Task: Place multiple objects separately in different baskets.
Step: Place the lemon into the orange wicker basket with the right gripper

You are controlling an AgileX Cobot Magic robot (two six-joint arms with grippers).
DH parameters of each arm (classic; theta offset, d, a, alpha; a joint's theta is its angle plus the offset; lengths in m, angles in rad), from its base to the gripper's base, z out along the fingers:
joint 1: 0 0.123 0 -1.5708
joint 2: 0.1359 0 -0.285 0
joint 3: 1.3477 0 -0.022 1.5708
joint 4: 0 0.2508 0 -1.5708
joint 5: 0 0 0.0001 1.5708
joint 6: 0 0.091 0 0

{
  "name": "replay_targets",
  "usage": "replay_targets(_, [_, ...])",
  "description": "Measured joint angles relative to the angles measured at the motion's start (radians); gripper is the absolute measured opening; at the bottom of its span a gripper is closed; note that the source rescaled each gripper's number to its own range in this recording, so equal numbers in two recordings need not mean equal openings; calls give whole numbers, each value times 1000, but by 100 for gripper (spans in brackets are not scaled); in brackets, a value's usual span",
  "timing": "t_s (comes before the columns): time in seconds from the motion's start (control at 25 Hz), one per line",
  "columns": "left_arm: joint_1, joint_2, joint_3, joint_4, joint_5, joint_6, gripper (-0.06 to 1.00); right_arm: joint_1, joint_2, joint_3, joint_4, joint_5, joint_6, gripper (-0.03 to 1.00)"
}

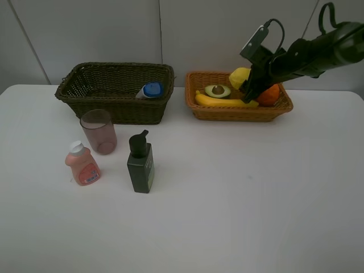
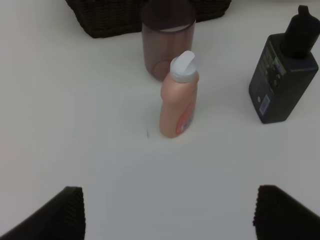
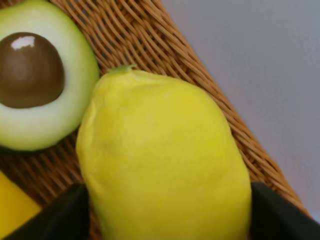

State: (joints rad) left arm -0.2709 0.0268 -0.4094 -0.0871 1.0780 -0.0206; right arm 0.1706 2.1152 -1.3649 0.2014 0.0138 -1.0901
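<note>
Take the firm, waxy, roll-prone yellow lemon [image 3: 165, 160], inside the shallow orange-brown wicker basket [image 1: 239, 114], across its middle, with right fingers [image 3: 62, 217] flanking it, grip uncertain, and left fingers [image 2: 50, 217] spread wide, empty.

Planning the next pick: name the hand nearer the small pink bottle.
Left. The left hand faces the small pink bottle, open, short of it; the right hand is across the table at the light basket, flanking the lemon.
</note>
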Motion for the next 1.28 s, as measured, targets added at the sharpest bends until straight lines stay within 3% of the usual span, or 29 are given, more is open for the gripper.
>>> replay_targets(0.08, [0,0,0,0,0,0,90,0,0,0,5,-8,2,71])
replay_targets(0.2, [0,0,0,0,0,0,90,0,0,0,8,-14,2,78])
replay_targets(0.44, [0,0,0,0,0,0,90,0,0,0,8,-14,2,81])
replay_targets(0.72, [0,0,0,0,0,0,90,0,0,0,8,-8,2,91])
replay_targets(1.28, [0,0,0,0,0,0,90,0,0,0,7,15,2,92])
